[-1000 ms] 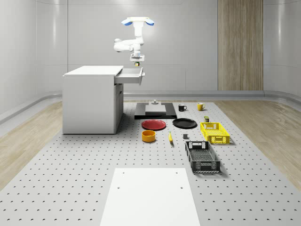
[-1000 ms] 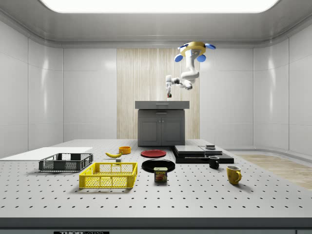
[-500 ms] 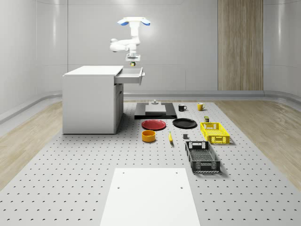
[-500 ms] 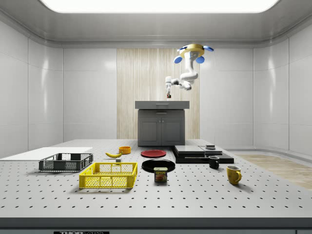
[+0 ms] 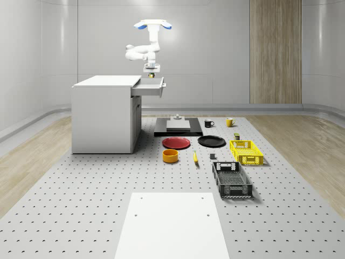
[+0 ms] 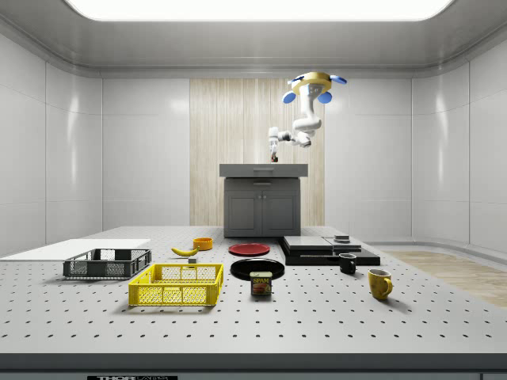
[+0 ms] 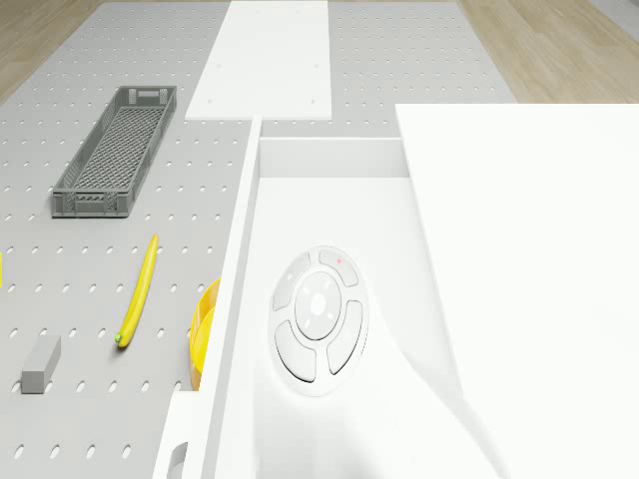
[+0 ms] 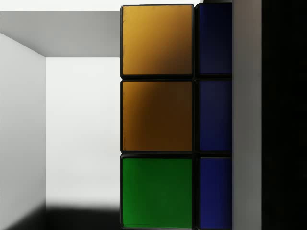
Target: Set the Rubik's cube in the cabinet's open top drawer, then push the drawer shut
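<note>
In the wrist view, the Rubik's cube (image 8: 158,115) was seen close up, its orange, green and blue tiles pressed against a grey finger (image 8: 247,115) of the pincer, with the white floor and walls of the top drawer (image 8: 81,134) below it. The drone view showed the arm's round wrist joint (image 7: 319,319) above that open drawer (image 7: 329,160), with a banana (image 7: 138,289) and a grey crate (image 7: 115,150) on the perforated worktop (image 7: 60,299) below. In the whole-scene view, the drone (image 5: 153,25) was seen hovering over the pulled-out drawer (image 5: 151,86) of the cabinet (image 5: 105,116), and the pincer (image 5: 150,73), closed on the cube, was held just above the drawer's rim.
</note>
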Available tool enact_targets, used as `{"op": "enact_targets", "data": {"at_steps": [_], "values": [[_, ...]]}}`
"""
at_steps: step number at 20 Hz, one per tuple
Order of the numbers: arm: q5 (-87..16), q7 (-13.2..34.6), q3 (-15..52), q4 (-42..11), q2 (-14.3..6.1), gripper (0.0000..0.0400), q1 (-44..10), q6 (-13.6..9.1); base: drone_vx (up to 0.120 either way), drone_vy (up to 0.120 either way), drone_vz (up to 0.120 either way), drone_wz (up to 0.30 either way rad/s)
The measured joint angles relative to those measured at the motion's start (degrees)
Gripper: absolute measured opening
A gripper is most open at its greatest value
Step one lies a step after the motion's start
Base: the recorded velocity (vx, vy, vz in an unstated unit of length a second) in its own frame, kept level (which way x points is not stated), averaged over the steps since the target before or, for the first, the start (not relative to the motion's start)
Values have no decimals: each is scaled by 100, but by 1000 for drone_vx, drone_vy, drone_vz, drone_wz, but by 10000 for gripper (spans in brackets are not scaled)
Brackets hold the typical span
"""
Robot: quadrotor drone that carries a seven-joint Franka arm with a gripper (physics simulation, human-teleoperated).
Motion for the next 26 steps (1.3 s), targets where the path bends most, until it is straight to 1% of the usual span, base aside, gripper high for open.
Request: {"op": "enact_targets", "data": {"at_steps": [8,17,23,26], "values": [[-659,-18,-694,320,84,325,-159,277,0,0,0,0],[-1172,-63,-1209,637,266,325,-263,446,0,0,0,0],[-1485,-112,-1513,867,422,325,-312,544,0,0,0,0],[-1580,-139,-1598,932,487,365,-308,554,0,0,0,0]]}}
